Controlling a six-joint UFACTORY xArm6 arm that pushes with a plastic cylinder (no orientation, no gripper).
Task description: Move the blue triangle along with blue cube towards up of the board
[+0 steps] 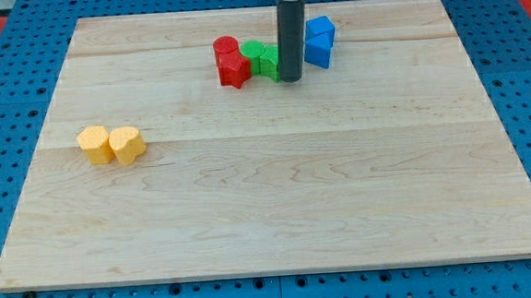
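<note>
The blue cube (320,28) and the blue triangle (318,51) sit touching each other near the view's top, right of centre, the cube above the triangle. My tip (291,78) rests on the board just left of and slightly below the blue triangle, close to its left side. The rod stands between the blue pair and the green blocks and hides part of the green ones.
Two green blocks (262,59) sit just left of the rod. A red cylinder (226,49) and a red star-like block (235,69) are left of them. Two yellow blocks (92,144) (128,144) lie together at the view's left. The wooden board (278,204) ends on blue pegboard.
</note>
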